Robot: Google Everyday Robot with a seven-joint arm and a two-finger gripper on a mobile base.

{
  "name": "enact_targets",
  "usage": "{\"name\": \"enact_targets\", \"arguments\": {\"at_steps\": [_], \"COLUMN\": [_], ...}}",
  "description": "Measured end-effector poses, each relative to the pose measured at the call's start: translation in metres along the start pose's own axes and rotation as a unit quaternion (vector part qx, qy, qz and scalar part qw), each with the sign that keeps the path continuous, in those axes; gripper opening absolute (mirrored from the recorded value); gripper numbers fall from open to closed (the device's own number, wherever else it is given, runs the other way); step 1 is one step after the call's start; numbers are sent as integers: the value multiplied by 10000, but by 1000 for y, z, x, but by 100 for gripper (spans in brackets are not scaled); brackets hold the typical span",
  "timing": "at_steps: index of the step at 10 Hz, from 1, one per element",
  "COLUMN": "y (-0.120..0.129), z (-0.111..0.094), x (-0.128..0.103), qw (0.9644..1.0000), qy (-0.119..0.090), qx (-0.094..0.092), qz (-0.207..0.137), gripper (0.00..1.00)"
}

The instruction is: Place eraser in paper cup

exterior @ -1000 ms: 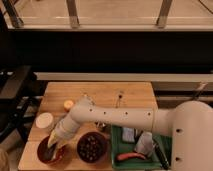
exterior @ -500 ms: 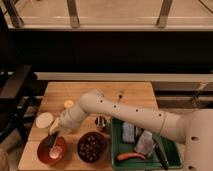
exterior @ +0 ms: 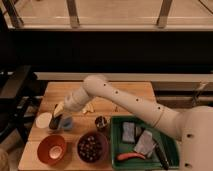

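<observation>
Gripper left red bowl; beside one paper cup.

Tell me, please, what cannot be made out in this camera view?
- Camera view, gripper between paper cup and blue cup, jaws shut: the dark bit at its tip is too small to confirm as the eraser.
- Blue cup: partly hidden by the gripper.
- Robot's body: cut off by the lower right edge.
- Black-handled tool in the green tray: too dark to identify.

Robot test lab, by the look: white robot arm over a wooden desk, black-handled tool at lower right, grey metal railing across the top.
</observation>
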Motion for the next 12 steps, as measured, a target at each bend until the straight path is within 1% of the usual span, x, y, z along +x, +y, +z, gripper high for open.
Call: {"name": "enact_targets", "arguments": {"at_steps": [1, 2, 7, 8, 10, 11, 12], "y": [-4, -7, -6, -6, -1, 0, -2], "z": [-1, 1, 0, 0, -5, -6, -6], "x": [9, 10, 10, 11, 23, 31, 37], "qw": [9998, 9996, 9996, 9994, 9974, 9952, 9926], "qy": [60, 63, 71, 80, 107, 136, 167], "qx": [-2, 1, 9, 62, 164, 161, 119], "qz": [-203, -266, -268, -341, -699, -956, -1199], "gripper": [7, 7, 7, 7, 7, 7, 7]}}
